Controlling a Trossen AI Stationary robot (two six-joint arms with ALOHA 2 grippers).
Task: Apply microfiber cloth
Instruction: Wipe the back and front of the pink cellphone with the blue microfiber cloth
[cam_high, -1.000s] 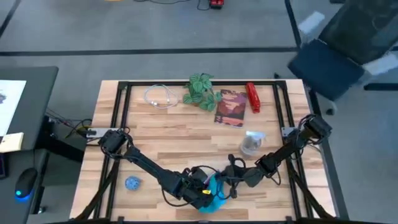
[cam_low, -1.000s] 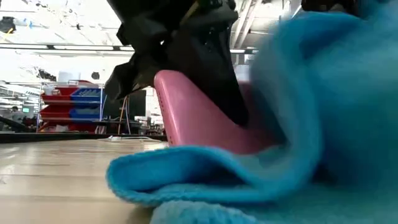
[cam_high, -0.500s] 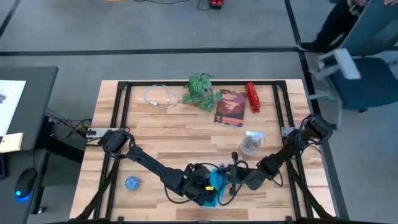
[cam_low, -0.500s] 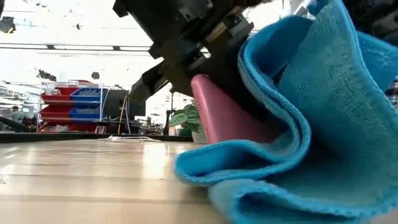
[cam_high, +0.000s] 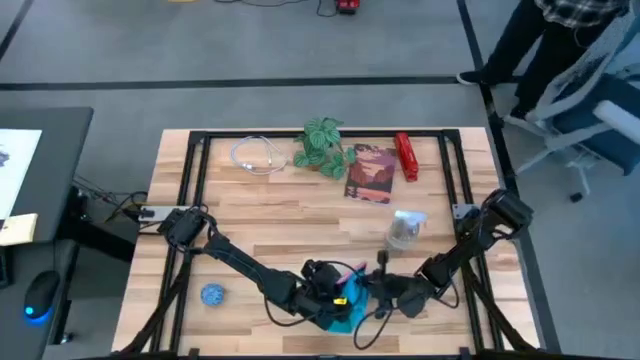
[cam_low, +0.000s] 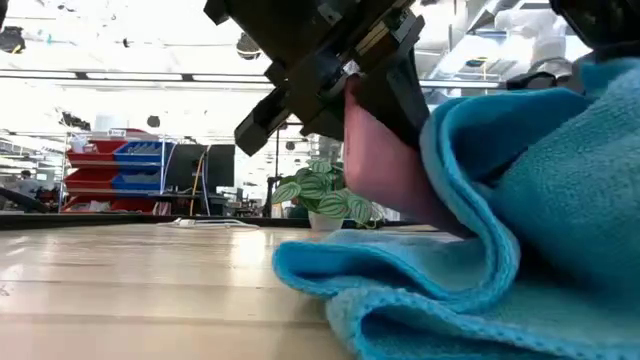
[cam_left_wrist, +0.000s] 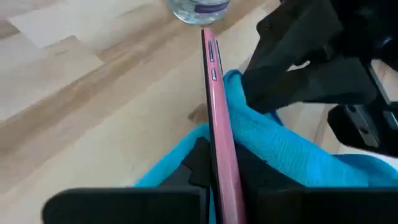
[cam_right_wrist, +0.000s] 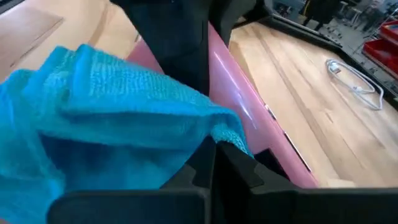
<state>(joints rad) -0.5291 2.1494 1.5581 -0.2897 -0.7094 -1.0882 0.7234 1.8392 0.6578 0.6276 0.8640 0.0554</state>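
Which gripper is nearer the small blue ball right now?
Left. The left gripper holds the pink phone partway across from the blue ball; the right gripper is beyond it, on the cloth.

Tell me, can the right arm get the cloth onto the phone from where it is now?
Probably yes. The right tool holds the cloth right against the pink phone, which the left tool grips on edge; nothing stands between them.

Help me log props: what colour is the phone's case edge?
Pink; the phone shows it best in the left wrist view.
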